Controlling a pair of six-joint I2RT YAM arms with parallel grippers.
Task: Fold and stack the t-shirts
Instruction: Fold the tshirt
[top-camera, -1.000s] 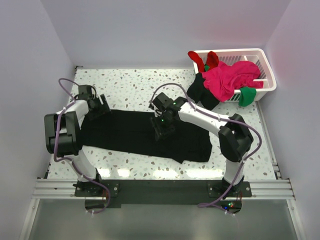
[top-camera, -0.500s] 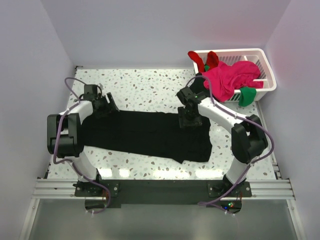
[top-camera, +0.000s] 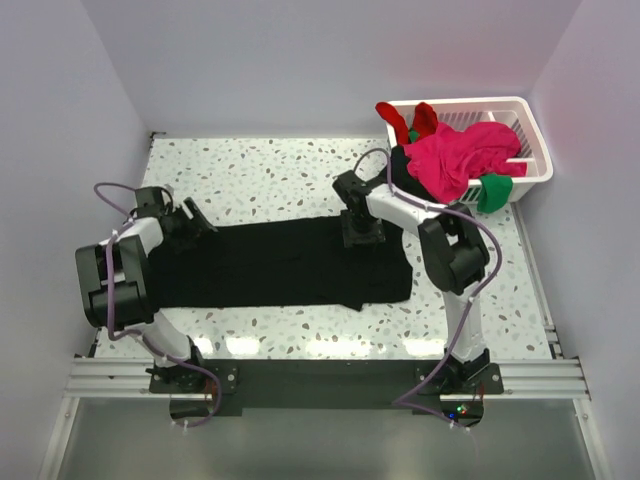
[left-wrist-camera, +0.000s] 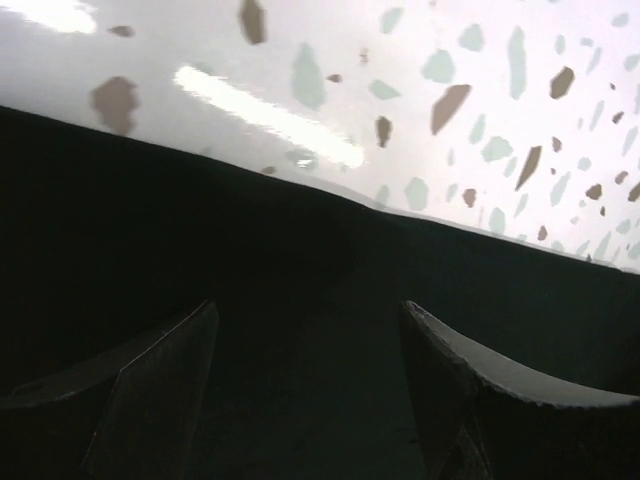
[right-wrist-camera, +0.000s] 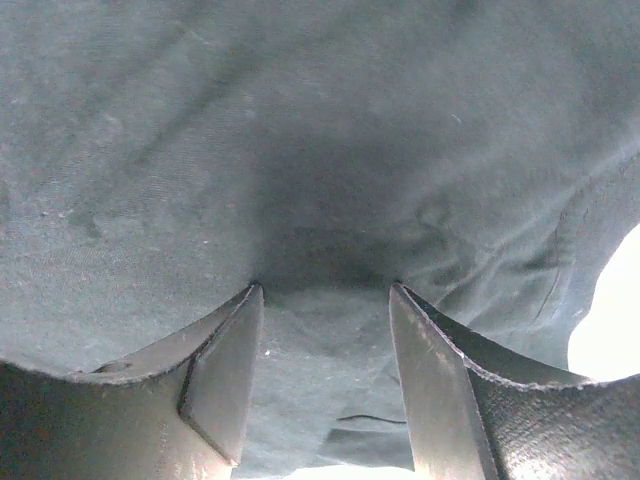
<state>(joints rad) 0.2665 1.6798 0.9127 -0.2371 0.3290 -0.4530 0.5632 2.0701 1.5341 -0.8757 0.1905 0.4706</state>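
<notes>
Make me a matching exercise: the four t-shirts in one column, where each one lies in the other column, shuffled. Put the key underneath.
Things
1. large black t-shirt
2. magenta-pink t-shirt
3. green t-shirt
4. red t-shirt

Places
A. draped over the far left corner of the basket
B. spread out on the table between the two arms
C. heaped in the middle of the basket
D. hanging over the basket's near rim, toward its right end

Pairs: 1-B, 2-C, 3-D, 4-A
</notes>
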